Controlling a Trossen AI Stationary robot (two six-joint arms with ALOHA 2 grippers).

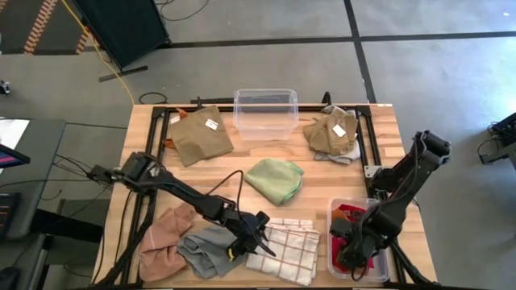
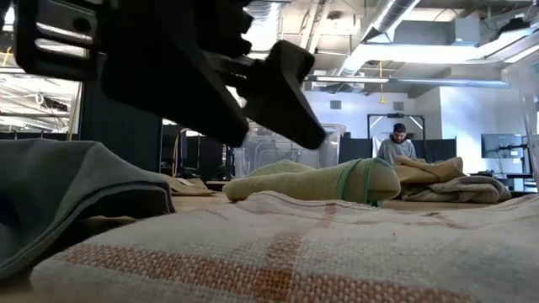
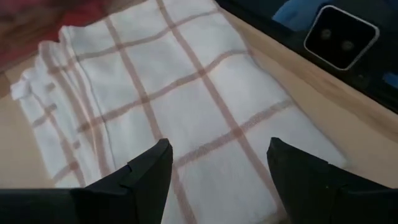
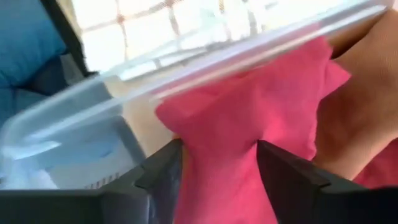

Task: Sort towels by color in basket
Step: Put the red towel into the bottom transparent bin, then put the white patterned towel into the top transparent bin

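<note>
Pink towel [image 4: 249, 118] between right pincer [image 4: 219, 163] (fingers parted), left pincer [image 3: 219, 163] wide above checked towel [image 3: 168, 93]

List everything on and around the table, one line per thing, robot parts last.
checked towel: one, white with rust lines, front centre
grey towel: one, front left
pink towel: one, front left
green towel: one, table centre
tan towels: folded, tagged, back left
beige towels: heap, tagged, back right
empty bin: one, clear, back centre
red towels: inside the front-right bin
person: one, far behind the table
left gripper: open above the checked towel
right gripper: in the front-right bin, fingers either side of a pink-red cloth
</note>
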